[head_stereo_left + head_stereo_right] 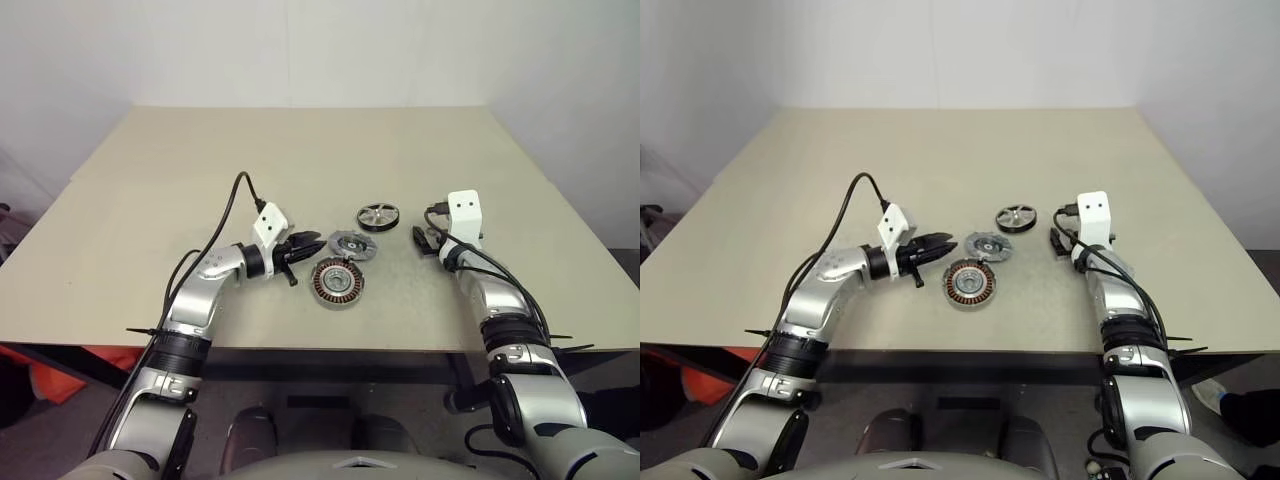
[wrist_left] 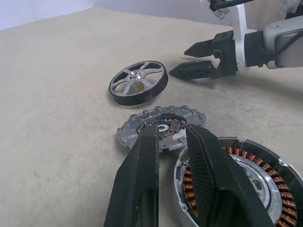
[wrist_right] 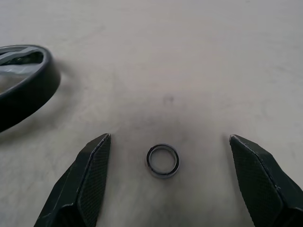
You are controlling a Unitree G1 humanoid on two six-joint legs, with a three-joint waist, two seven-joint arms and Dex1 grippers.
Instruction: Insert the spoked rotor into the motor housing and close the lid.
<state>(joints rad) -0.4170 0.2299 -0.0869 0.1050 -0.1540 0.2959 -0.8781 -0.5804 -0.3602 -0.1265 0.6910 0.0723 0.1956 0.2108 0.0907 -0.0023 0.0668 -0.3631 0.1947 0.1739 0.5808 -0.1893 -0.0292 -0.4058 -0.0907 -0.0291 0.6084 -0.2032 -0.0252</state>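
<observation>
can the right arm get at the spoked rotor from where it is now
Probably yes. The right gripper is open, low over the table, and the spoked rotor lies just beside it with bare tabletop between them.

table: beige, matte | small metal ring: lying flat on table (dark-edged) | wall: white

The table is bearing the motor housing nearest; the lid is lying just behind, the spoked rotor farther back-right.
</observation>
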